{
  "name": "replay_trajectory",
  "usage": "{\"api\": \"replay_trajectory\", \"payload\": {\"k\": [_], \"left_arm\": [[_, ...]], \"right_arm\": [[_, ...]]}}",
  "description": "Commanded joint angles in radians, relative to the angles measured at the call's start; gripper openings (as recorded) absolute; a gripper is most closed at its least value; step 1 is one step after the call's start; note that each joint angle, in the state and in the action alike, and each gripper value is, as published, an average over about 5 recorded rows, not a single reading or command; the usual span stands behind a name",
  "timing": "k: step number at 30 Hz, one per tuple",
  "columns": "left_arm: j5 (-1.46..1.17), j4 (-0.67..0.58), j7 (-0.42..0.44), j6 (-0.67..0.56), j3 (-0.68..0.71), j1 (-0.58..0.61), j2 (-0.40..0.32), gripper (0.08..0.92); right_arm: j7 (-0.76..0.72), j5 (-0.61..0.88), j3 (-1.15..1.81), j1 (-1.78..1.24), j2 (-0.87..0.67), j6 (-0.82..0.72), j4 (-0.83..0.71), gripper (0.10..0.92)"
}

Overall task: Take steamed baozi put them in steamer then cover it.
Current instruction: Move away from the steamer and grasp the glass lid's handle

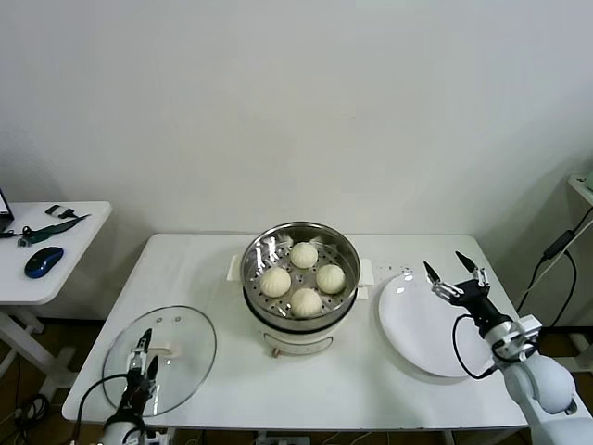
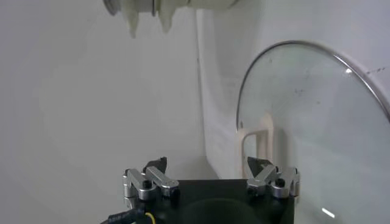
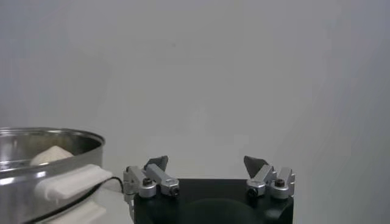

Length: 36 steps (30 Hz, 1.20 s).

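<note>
Together we look down on a white bench (image 1: pixel 213 269) set against a pale wall. Our steamer (image 1: pixel 299 278) stands at the middle of the bench, nearer the far edge, and all four baozi (image 1: pixel 304 255) already sit inside its steel basket, close together on the perforated floor. The cover (image 1: pixel 159 360) lies flat at the near left corner of the bench, well apart from the steamer, so the steamer is not yet covered. Our left pincer (image 1: pixel 144 356) hovers right over the cover, released, with its fingers spread but not yet around the white handle (image 2: pixel 258 139) and nothing held. Our right pincer (image 1: pixel 455 269) is released too and empty, raised above the far part of a white plate (image 1: pixel 417 334) that rests by the right edge of the bench, just beside the steamer.
</note>
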Motion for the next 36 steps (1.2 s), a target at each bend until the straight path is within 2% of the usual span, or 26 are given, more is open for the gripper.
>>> {"api": "replay_trajectory", "payload": {"k": [1,21,24,36], "left_arm": [[0.004,0.128,-0.046,-0.032,0.003,-0.118,0.008,0.823],[-0.002,0.279,-0.100,-0.065,0.002,-0.229,0.021,0.814],[-0.002,0.290,-0.109,-0.071,0.001,-0.231,0.022,0.757],[-0.057,0.239,-0.115,-0.084,-0.001,-0.212,0.032,0.412]], "right_arm": [[-0.002,-0.017,0.037,-0.033,0.022,0.000,-0.003,0.823],[-0.025,-0.071,0.033,-0.027,0.042,0.016,-0.027,0.823],[-0.029,-0.077,0.032,-0.027,0.045,0.018,-0.028,0.823],[-0.038,-0.102,0.029,-0.020,0.049,0.025,-0.039,0.823]]}}
